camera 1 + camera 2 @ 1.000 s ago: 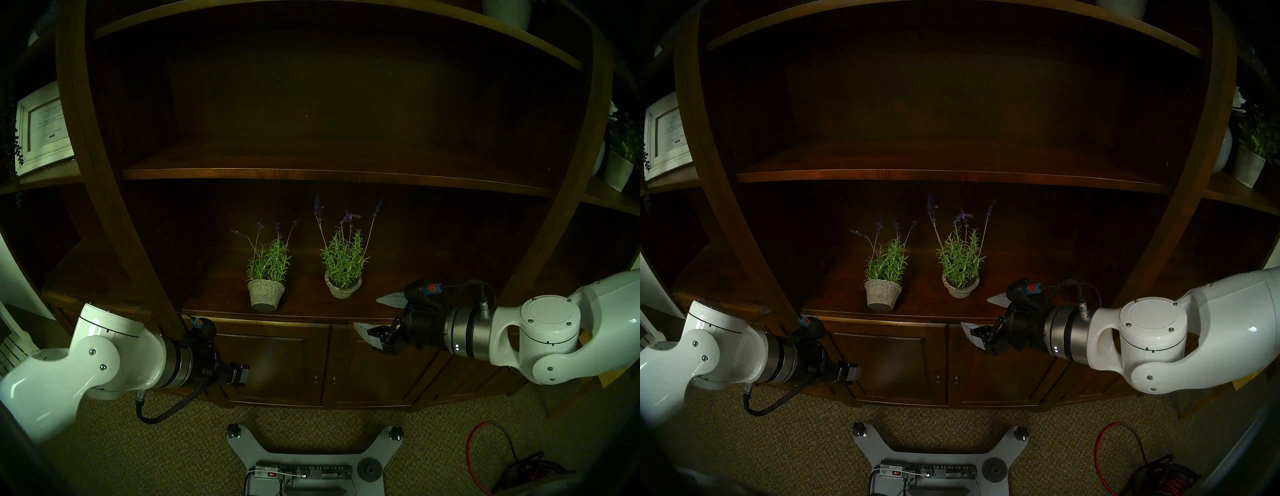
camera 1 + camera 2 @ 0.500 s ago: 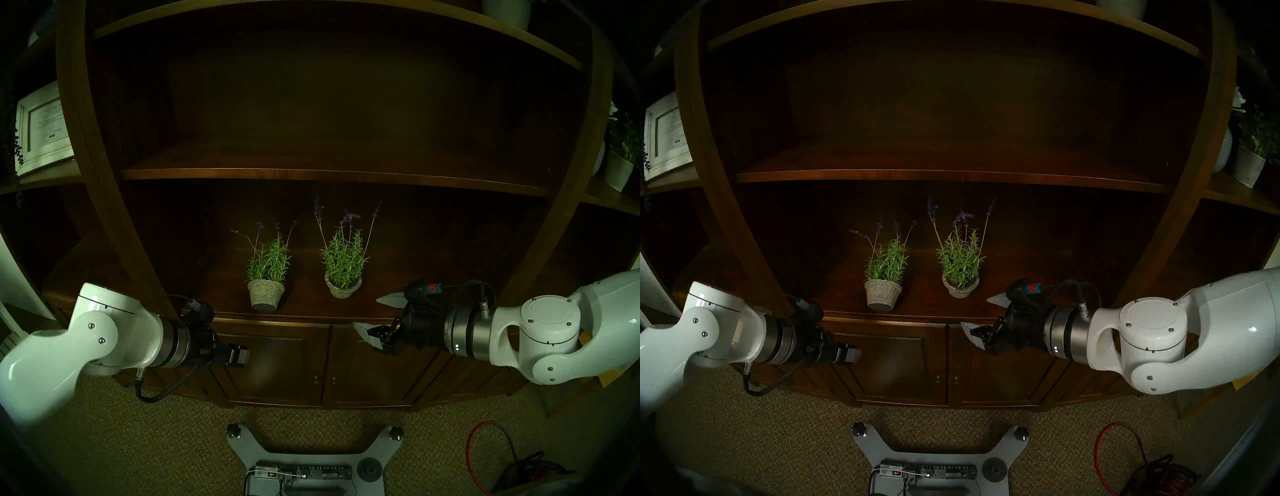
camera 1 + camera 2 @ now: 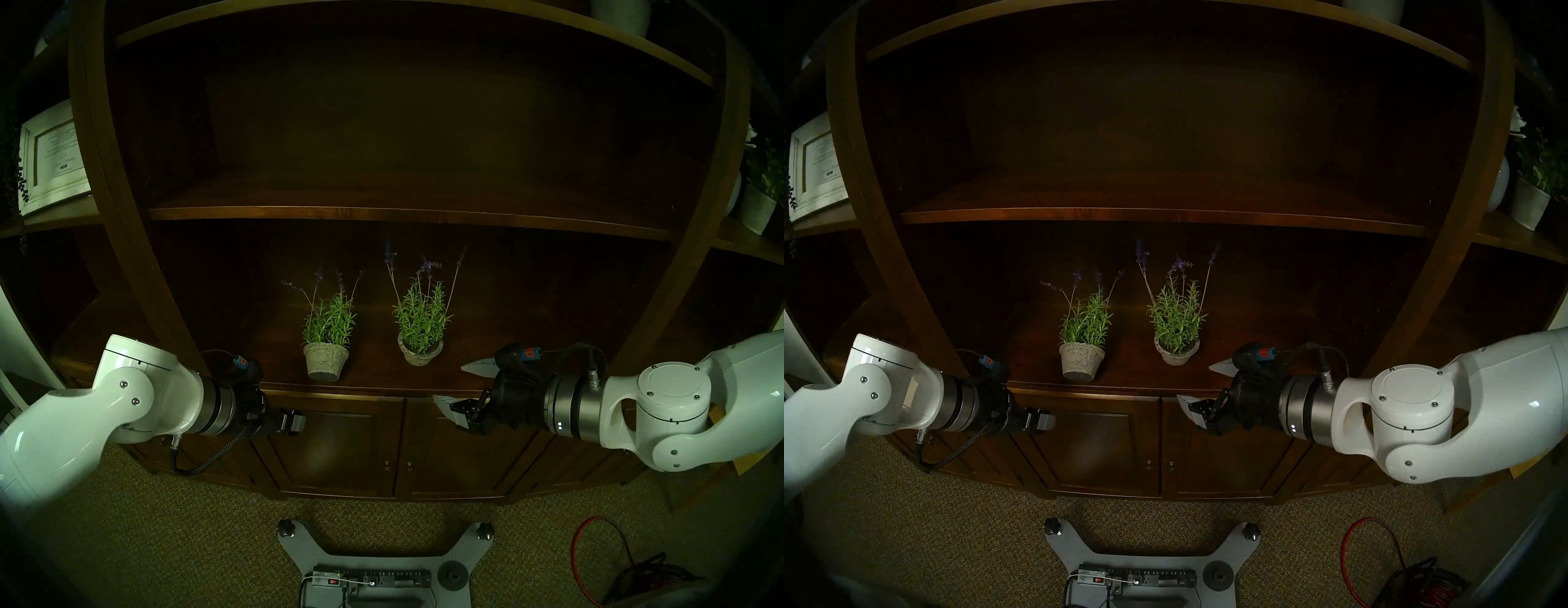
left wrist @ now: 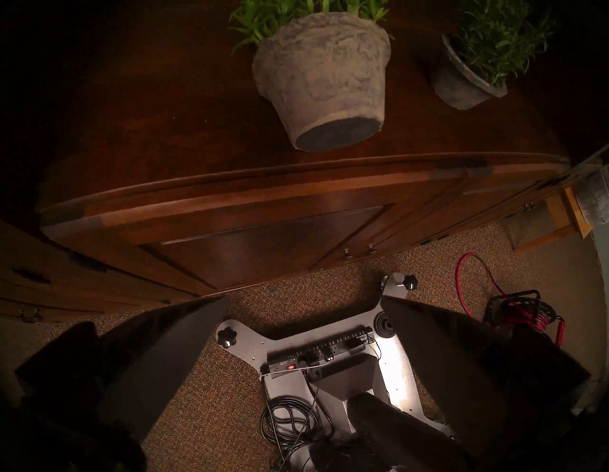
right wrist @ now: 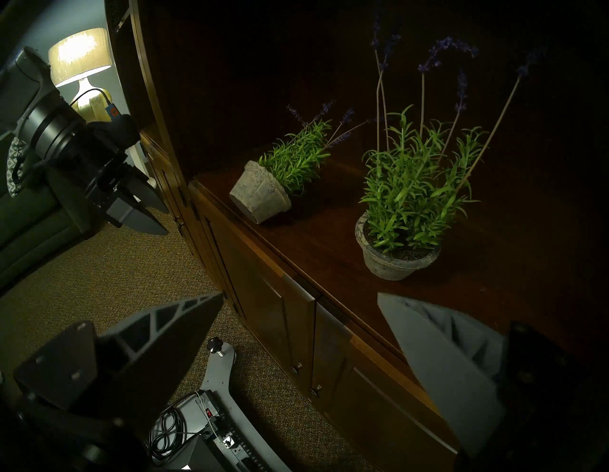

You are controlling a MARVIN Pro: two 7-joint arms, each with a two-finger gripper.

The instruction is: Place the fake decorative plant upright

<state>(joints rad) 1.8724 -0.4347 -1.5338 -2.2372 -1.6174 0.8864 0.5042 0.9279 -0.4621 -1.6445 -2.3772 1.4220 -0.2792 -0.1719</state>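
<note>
The left pincer (image 3: 296, 422) hangs in front of the cabinet door, below the shelf edge, its fingers (image 4: 171, 356) spread wide and holding nothing. The right pincer (image 3: 456, 388) is likewise released and empty, one finger over the shelf (image 3: 382, 378) and one below its front edge.

The tipped plant (image 3: 326, 335) lies on its side on that shelf, near the front edge, pot base toward the robot, foliage pointing back. Just to its right the upright plant (image 3: 421, 327) stands apart from it.

The right wrist view alone shows a lit lamp (image 5: 80, 56) beyond the left arm. Only the left wrist view shows the tipped pot's dark underside (image 4: 339, 133) clearly.
</note>
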